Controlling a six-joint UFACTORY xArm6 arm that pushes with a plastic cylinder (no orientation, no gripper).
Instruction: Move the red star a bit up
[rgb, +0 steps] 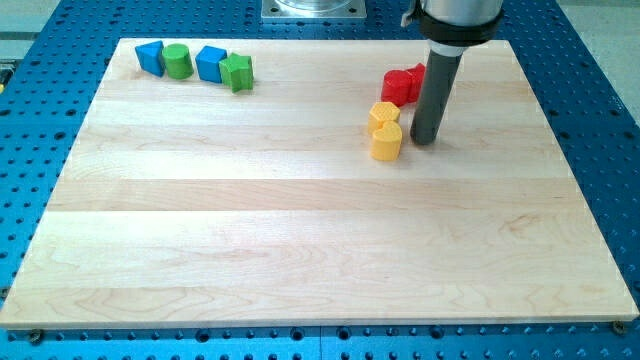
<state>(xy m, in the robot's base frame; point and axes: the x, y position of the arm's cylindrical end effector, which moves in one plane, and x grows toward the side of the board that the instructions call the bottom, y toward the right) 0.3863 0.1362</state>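
A red block (399, 86) sits near the view's top right of the wooden board (300, 210); a second red piece shows just behind the rod, partly hidden, and I cannot tell which is the star. My tip (424, 139) rests on the board just below and right of the red blocks. Two yellow blocks lie to the tip's left: one (383, 115) above and a heart-like one (386, 142) below, close beside the tip.
At the view's top left stand a blue block (150, 57), a green cylinder (178, 62), a blue block (210, 63) and a green block (238, 72) in a row. Blue perforated table surrounds the board.
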